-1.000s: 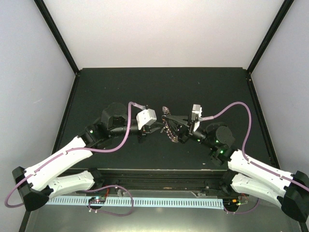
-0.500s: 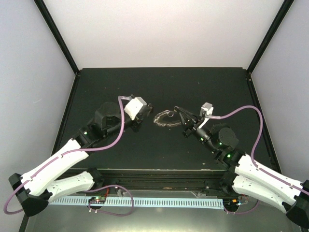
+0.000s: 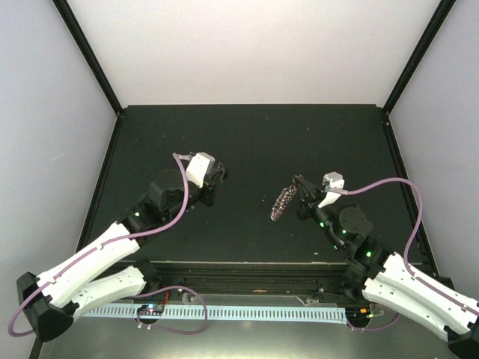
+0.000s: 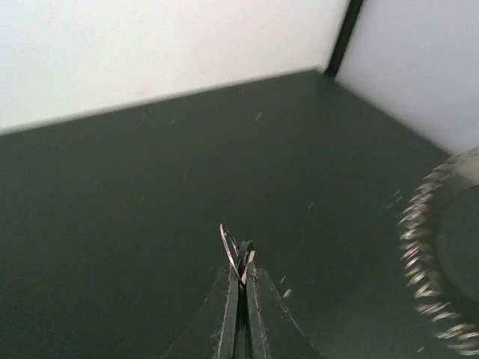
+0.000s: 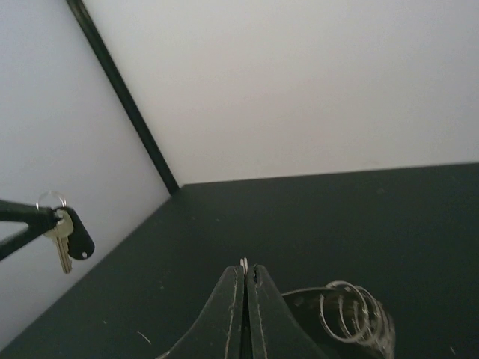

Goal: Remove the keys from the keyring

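The key hangs free of the keyring, dangling from a thin wire loop above the left middle of the table. The left gripper is pinched tight on that loop alone — a slim hold, so I judge that a jolt or a quick swing could slide the wire out and drop the key. Well apart to the right, the right gripper is clamped on the keyring's rim — the ring hangs edge-on and could twist or slip if moved fast.
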